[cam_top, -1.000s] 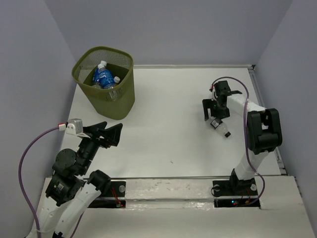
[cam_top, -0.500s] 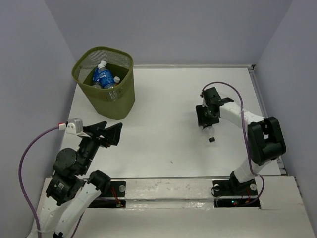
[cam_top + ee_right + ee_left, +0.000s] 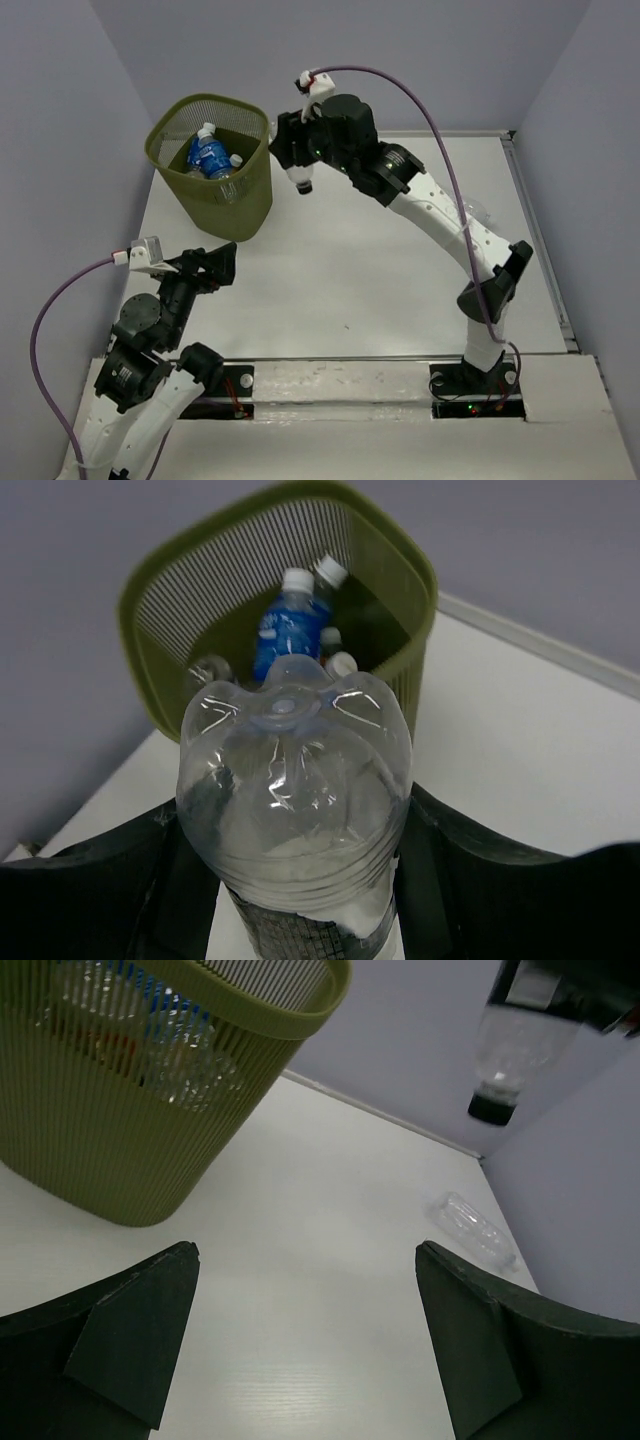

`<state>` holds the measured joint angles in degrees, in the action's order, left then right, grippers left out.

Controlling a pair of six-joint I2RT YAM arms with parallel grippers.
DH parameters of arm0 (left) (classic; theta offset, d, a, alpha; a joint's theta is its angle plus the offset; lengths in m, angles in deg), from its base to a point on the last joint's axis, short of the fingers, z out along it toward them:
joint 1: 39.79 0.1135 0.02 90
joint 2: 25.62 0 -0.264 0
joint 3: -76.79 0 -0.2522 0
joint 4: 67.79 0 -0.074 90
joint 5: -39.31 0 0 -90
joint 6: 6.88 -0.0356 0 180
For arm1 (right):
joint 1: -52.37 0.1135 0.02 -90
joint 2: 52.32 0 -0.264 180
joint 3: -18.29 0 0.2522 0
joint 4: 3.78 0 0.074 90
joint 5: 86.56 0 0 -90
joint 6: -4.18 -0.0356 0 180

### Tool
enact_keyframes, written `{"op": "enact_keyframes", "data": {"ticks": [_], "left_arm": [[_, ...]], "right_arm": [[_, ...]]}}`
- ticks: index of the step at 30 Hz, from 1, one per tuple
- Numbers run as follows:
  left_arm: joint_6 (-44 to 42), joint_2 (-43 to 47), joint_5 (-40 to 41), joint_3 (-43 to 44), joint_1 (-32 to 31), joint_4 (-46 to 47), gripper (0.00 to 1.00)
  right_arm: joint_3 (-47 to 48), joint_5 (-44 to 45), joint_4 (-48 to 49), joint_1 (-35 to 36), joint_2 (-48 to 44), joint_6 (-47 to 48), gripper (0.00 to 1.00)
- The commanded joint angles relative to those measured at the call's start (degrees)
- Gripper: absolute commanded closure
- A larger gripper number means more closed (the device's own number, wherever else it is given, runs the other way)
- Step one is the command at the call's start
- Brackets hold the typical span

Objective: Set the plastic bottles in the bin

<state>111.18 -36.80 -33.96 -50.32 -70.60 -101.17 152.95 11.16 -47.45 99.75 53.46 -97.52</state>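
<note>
The clear bottle [image 3: 295, 800] is thin, crinkled plastic with a five-lobed base, ribbed sides and a dark cap pointing downward. My right gripper [image 3: 297, 160] is clamped on it, a finger on each side of its body, holding it off the table [image 3: 350, 270], just beside the bin's right rim rather than over the opening. The bin [image 3: 235, 205] is olive-green slotted plastic with a rounded-square rim, tapering downward. Inside it lie a blue-labelled bottle [image 3: 208, 155] and other white-capped ones. A second clear bottle [image 3: 478, 1228] lies on its side on the table near the right wall. My left gripper [image 3: 305, 1340] hangs with jaws spread wide, holding nothing, near the bin's front.
</note>
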Motion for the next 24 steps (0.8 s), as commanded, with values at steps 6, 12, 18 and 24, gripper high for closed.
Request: {"op": "enact_keyframes", "data": {"ticks": [6, 12, 18, 24], "left_arm": [[3.94, -0.86, 7.62, 1.38, 0.66, -1.13, 0.01], [2.97, -2.27, 6.21, 1.29, 0.66, -0.69, 0.01], [2.71, -2.97, 5.68, 1.21, 0.57, -0.42, 0.01], [2.18, -2.80, 4.71, 1.12, 1.01, 0.10, 0.01]], "right_arm": [[22.55, -3.23, 26.70, 2.63, 18.94, -2.18, 0.64], [35.53, -2.11, 46.85, 3.25, 35.71, -6.84, 0.62], [34.06, 1.61, 52.96, 3.25, 37.14, -3.79, 0.10], [28.10, 3.35, 41.17, 2.47, 28.01, 7.21, 0.00]]}}
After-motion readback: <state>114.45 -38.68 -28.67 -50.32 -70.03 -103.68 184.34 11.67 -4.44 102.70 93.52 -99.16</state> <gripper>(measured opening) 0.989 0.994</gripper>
